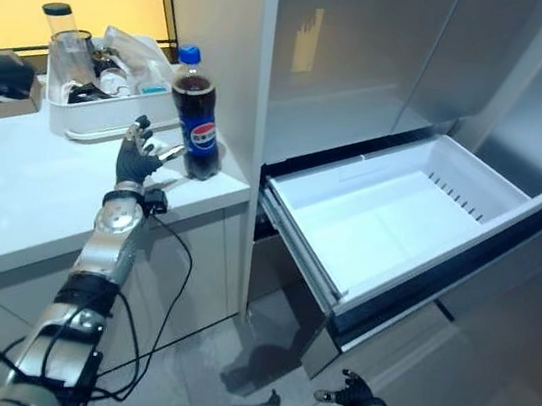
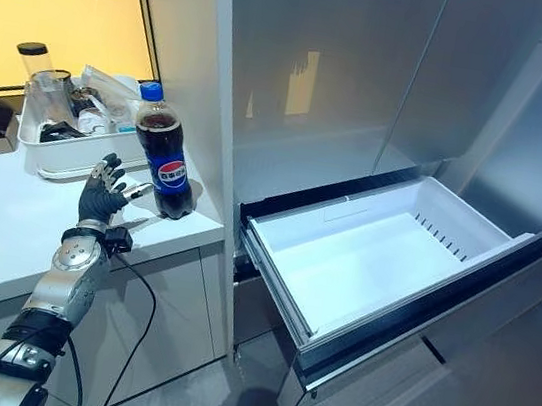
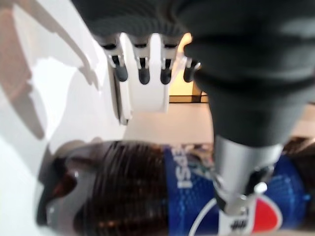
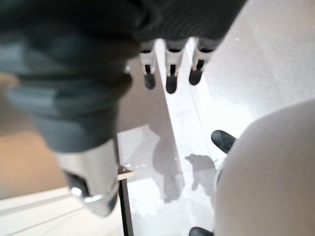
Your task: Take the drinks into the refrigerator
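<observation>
Left eye view showed you the cola bottle (image 1: pixel 196 122) upright on the worktop (image 1: pixel 19 198), beside a white tray (image 1: pixel 101 119); your left hand (image 1: pixel 138 156), fingers relaxed, hovered beside it. Freezer drawer (image 1: pixel 400 216) stood open; right hand (image 1: pixel 355 392) hung low, relaxed.

Left hand (image 1: pixel 136 154): back and wrist under a dark ribbed cover (image 3: pixel 246 73), matte, almost black from my feed. Beyond the cover's edge, a row of silver fingers (image 3: pixel 142 69), each ending in a dark rounded tip. Thumb (image 3: pixel 238 196) is a silver block with a round fastener head on its side.

Left arm (image 1: pixel 108 246) behind the hand: silver-grey shell, rounded wrist joint, then a dark band (image 1: pixel 87 293) further up.

Right hand (image 4: pixel 74 73): same dark ribbed cover, same silver dark-tipped fingers (image 4: pixel 170 69), silver thumb (image 4: pixel 93 182) with a round screw head.
</observation>
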